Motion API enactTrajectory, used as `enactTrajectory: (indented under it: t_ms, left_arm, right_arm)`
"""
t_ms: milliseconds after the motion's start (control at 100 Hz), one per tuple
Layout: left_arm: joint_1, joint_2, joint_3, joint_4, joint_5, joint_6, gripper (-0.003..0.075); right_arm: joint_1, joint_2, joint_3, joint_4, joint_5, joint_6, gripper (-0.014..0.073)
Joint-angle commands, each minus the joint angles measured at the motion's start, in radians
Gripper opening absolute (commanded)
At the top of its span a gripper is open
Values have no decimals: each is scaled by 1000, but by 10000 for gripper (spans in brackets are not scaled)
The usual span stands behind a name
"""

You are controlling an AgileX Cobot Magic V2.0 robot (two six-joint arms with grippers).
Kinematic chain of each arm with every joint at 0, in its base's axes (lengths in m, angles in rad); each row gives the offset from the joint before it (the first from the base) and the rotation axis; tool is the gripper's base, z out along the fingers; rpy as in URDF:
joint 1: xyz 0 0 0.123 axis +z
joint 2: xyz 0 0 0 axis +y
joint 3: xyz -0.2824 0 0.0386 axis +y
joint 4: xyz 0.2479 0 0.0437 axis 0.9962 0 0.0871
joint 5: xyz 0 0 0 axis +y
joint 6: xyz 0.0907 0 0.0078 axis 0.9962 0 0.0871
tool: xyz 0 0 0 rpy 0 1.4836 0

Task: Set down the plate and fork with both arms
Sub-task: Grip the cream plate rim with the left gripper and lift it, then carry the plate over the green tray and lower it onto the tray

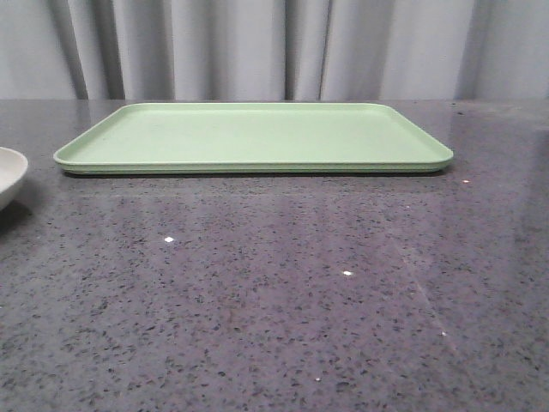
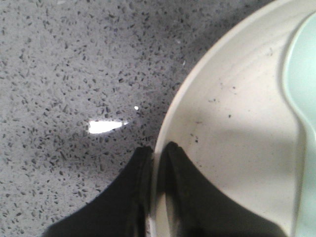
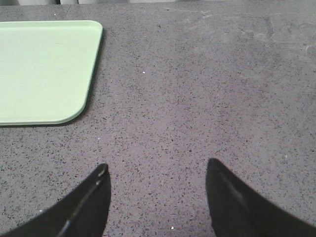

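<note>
Two grippers: check each, operator.
Left gripper (image 2: 157,153): your fingers are pinched on the plate (image 2: 232,143) rim.
Right gripper (image 3: 157,170): spread wide, holding nothing; tray (image 3: 44,69) lies ahead.

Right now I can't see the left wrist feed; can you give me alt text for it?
The left gripper is closed on the rim of the off-white plate, one finger inside and one outside. A pale blue-green utensil lies in the plate, over a speckled grey table.
</note>
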State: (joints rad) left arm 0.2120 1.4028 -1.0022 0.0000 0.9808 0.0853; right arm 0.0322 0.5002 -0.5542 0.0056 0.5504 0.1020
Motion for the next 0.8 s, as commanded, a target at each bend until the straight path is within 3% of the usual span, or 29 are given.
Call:
enactTrajectory:
  t_ms: [0,490,790]
  left_arm:
    - [1,-25,-25,-18,-20,-3,-20]
    - [3,-136,-26,-103,16,8,-20]
    - [0,-143,-102,-364,27,85,-21]
  right_arm:
    - [-5,12,-37,-6,-65,-6,437]
    - [-5,12,-37,-6,-55,-6,437]
    - [-5,12,-37,-6,-54,-6,437]
